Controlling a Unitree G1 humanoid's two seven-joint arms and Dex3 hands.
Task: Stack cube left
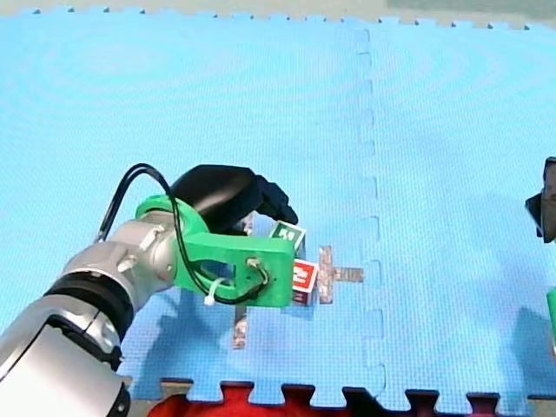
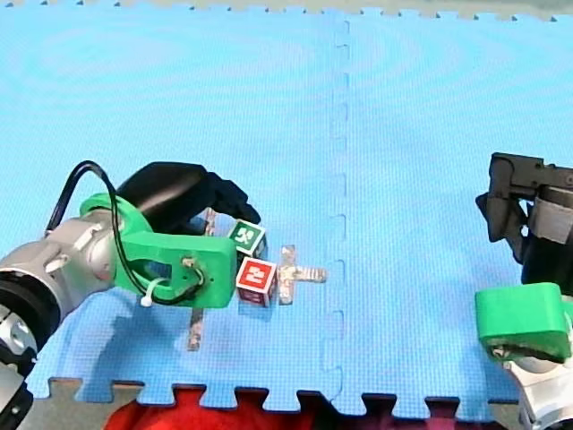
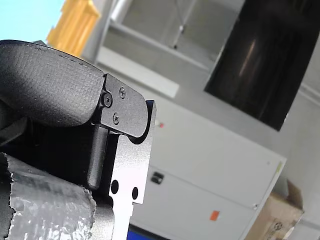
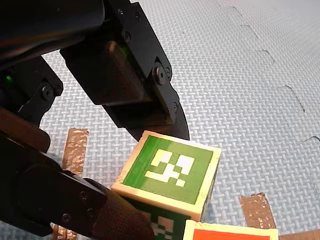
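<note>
- The blue foam mat (image 1: 452, 130) is lying under everything.
- Our left hand (image 1: 230, 200) is reaching in from the left side and gripping the green cube (image 1: 287, 233) between its fingers (image 4: 125, 70).
- Our right hand (image 2: 519, 210) is hanging far off at the right edge, and we are not able to tell if it is released or clenched.
- The green cube is sitting at our left fingertips, a bit higher than the red cube (image 1: 302, 276) and just behind it.
- We are thinking the green cube is not lined up, so letting go now could be tipping it off.
- We are also thinking a finger could be bumping the red cube away.
</note>
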